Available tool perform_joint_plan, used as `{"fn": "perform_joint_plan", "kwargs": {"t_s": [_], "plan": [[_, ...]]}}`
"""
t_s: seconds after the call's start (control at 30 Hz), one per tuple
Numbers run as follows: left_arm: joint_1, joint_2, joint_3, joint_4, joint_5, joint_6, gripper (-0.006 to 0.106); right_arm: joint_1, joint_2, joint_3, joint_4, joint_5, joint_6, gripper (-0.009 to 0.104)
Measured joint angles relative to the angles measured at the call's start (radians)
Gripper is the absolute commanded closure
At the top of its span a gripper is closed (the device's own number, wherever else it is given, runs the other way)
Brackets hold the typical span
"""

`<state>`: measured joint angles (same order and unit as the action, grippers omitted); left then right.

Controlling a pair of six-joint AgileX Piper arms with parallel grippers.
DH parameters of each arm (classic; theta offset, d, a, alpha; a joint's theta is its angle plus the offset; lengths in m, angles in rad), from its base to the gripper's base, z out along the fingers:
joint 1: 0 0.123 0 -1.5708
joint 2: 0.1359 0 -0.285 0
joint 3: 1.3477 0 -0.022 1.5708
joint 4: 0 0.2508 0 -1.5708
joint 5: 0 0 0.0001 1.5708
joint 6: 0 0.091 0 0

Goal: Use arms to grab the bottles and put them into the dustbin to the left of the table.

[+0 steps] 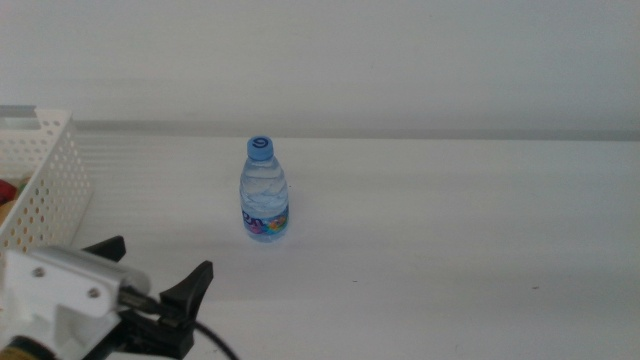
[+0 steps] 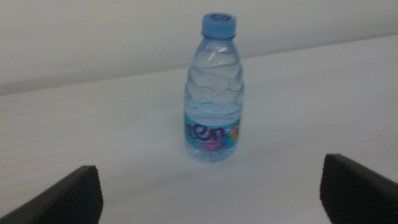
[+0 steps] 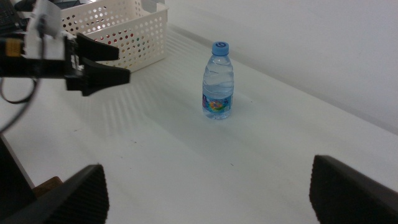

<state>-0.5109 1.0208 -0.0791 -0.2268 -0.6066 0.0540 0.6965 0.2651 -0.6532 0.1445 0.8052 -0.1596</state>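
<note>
A small clear water bottle (image 1: pixel 265 192) with a blue cap stands upright on the white table (image 1: pixel 450 230). My left gripper (image 1: pixel 152 266) is at the near left, open, its black jaws pointing toward the bottle with a gap of table between. In the left wrist view the bottle (image 2: pixel 214 93) stands centred beyond the open left gripper (image 2: pixel 211 180). The right gripper (image 3: pixel 208 180) is open and far back from the bottle (image 3: pixel 217 84); it does not show in the middle view. The white perforated dustbin (image 1: pixel 55 170) sits at the table's left.
Red and yellowish shapes (image 1: pixel 8 192) show inside the dustbin, too hidden to identify. In the right wrist view the left gripper (image 3: pixel 102 62) hangs in front of the dustbin (image 3: pixel 134 34). A pale wall rises behind the table.
</note>
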Motion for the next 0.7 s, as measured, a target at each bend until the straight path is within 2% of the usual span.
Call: {"fn": "perform_joint_plan", "kwargs": {"t_s": [0.33, 0.7], "plan": [[0.000, 0.399, -0.021, -0.011, -0.394, -0.043, 0.007, 0.000, 0.000, 0.000, 0.000, 0.000, 0.000, 0.009], [0.000, 0.653, -0.216, 0.038, -0.446, -0.054, 0.007, 0.000, 0.000, 0.000, 0.000, 0.000, 0.004, 0.009]]}}
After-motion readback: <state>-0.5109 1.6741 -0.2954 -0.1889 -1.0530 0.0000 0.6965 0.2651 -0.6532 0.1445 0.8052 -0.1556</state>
